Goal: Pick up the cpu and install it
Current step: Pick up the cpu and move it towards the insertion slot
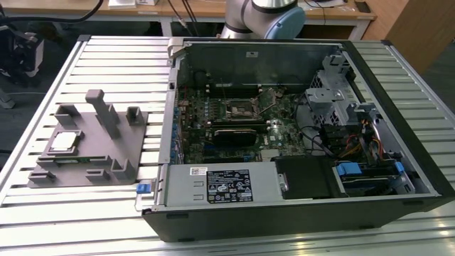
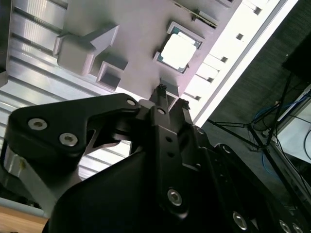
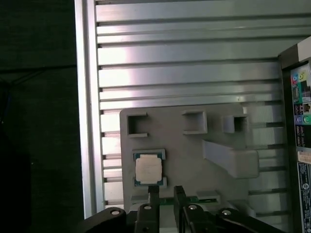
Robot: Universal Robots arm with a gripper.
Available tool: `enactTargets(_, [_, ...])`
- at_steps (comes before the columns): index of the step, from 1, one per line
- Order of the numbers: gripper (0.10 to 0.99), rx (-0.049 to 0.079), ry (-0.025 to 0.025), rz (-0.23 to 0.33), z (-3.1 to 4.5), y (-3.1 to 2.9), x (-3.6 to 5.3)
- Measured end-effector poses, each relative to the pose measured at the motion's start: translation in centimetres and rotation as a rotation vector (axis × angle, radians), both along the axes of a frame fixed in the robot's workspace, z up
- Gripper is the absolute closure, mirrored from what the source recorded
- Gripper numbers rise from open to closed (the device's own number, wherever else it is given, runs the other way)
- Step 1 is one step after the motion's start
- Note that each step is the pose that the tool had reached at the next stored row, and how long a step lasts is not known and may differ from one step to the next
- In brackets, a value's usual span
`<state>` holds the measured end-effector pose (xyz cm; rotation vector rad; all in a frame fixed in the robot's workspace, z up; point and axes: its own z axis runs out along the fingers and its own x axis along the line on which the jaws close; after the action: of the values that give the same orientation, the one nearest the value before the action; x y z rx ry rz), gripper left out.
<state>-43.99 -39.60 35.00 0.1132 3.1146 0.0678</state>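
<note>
The tool (image 3: 166, 193) hangs empty, its two fingers (image 3: 153, 196) parted by a narrow gap.

The cpu (image 3: 148, 170) has a shiny, smooth metal top. The tray (image 3: 194, 160) is matt plastic, the ribbed surface (image 3: 194, 73) bare metal.

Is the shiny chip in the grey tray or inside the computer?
In the tray: the cpu lies flat in the grey tray, outside the computer case.

Counter (image 1: 121, 58) carrying tray (image 1: 89, 145) and computer case (image 1: 284, 221), tray at the case's nine o'clock in the exterior view, cpu (image 1: 64, 141) on the tray toward its nine o'clock edge, socket (image 1: 240, 109) inside the case, claw (image 3: 166, 191) over the tray, just beside the cpu.
</note>
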Motion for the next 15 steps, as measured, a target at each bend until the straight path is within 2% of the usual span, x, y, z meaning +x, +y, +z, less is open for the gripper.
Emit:
enactTargets(2, [0.737, 0.000, 0.0027, 0.005, -0.35, -0.15, 0.00])
enactTargets(3, [0.737, 0.000, 0.0038, 0.007, -0.53, -0.21, 0.00])
enactTargets(5, [0.620, 0.000, 0.0060, 0.009, -0.90, -0.37, 0.00])
enactTargets(6, [0.620, 0.000, 0.0079, 0.010, -1.09, -0.44, 0.00])
enactTargets(8, [0.506, 0.000, 0.0113, 0.012, -1.44, -0.56, 0.00])
enactTargets(9, [0.506, 0.000, 0.0129, 0.012, -1.62, -0.62, 0.00])
enactTargets(11, [0.388, 0.000, 0.0162, 0.013, -1.99, -0.79, 0.00])
enactTargets(12, [0.388, 0.000, 0.0176, 0.013, -2.17, -0.83, 0.00])
enactTargets(13, [0.329, 0.000, 0.0180, 0.013, -2.36, -0.87, 0.00])
enactTargets(14, [0.329, 0.000, 0.0185, 0.013, -2.54, -0.88, -0.01])
enactTargets(15, [0.267, 0.000, 0.0191, 0.013, -2.71, -0.90, 0.00])
